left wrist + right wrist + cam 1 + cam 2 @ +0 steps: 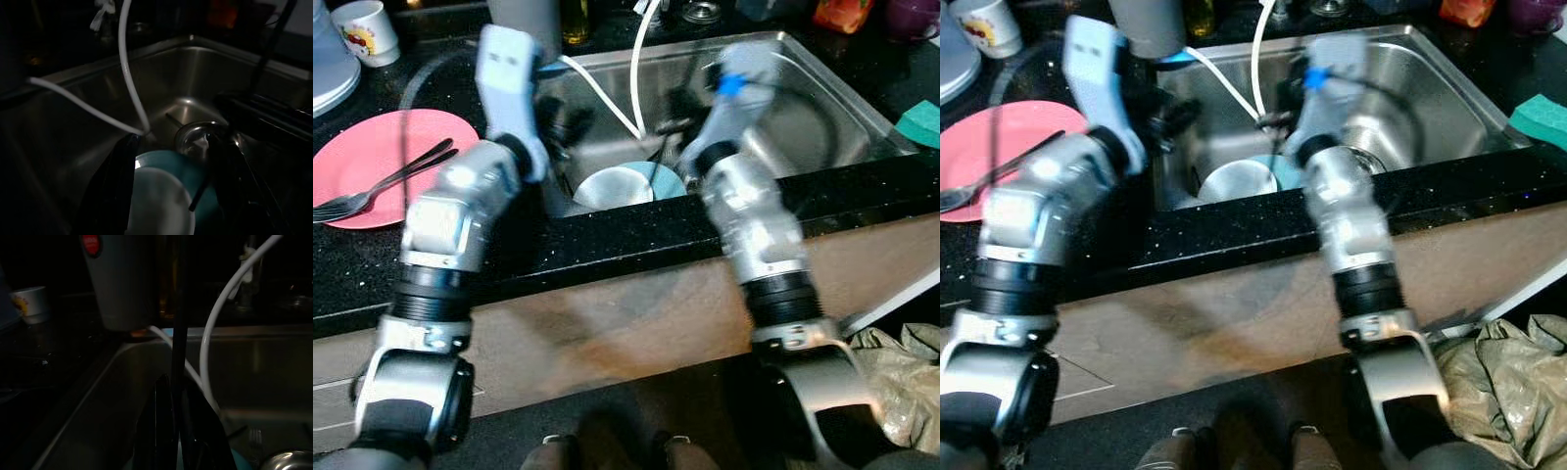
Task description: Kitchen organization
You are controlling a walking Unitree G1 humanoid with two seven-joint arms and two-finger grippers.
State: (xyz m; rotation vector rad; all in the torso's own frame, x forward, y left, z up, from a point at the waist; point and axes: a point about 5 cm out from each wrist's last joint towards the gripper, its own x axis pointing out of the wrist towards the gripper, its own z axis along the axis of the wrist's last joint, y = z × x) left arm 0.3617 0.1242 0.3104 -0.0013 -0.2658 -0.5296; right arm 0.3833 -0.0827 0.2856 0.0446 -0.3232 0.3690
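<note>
Sink (822, 108): brushed stainless steel, dull sheen. Countertop (607, 245): glossy black stone w/ fine speckle. Pink plate (372, 162): smooth, matt-looking plastic. Fork (352, 203) on it: shiny metal. White hose (636, 69): smooth plastic. Robot arms (754, 225): satin silver metal, black matt joints. Crumpled bag (1508, 372): crinkly plastic.

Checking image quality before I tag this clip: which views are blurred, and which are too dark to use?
Left and right eye views: well lit, both arms motion-blurred, the pink plate and sink fairly sharp. Left wrist view: dim, with a bright reflection on the drain; the teal plate stays readable. Right wrist view: very dark, white hose legible.
</note>
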